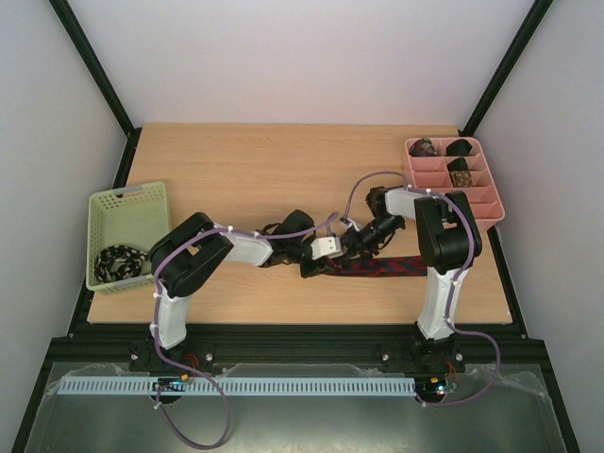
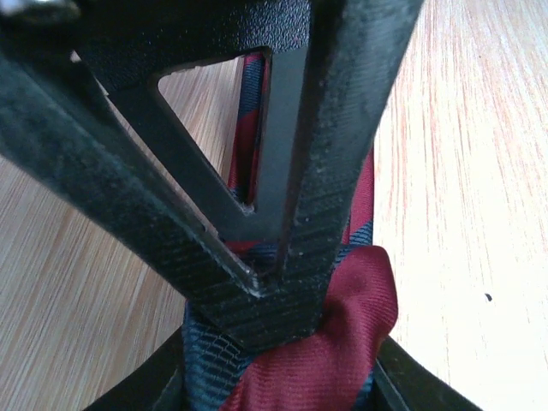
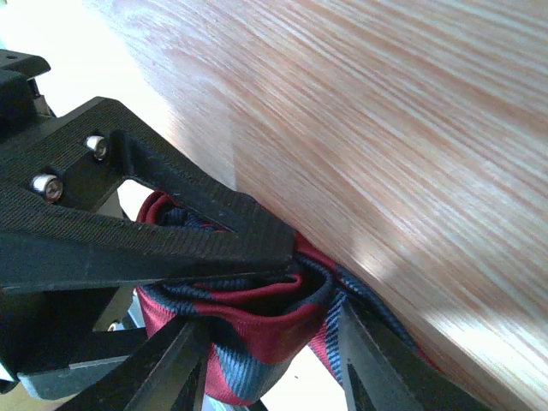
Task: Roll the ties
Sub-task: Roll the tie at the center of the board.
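**Both grippers on the red-navy tie [image 1: 387,267], mid-table**

Left gripper [image 2: 270,295] is pinching the tie. Its fingertips are pressing together on the fabric at the core of the rolled end (the right wrist view is showing them going into the middle of the coil). Right gripper [image 3: 270,324] is coming at the same roll from the opposite side, one finger on each flank. The coil is filling the gap between them, so it is clamping the roll.

The roll is sitting at the tie's left end, between the two grippers. Cannot tell if it is resting on the table [image 1: 283,170] or hanging just above it. The rest of the tie is lying flat as a straight strip, running right toward the right arm's base, near the front edge.

Further out on the left, the pale green basket [image 1: 127,193] is holding a black-white tie [image 1: 118,261], loosely bunched. At the far right corner, the pink tray [image 1: 411,170] is carrying four dark coiled ties [image 1: 425,147]. Two are sitting side by side in the rearmost row, and two are in front of the right-hand one, one behind the other.
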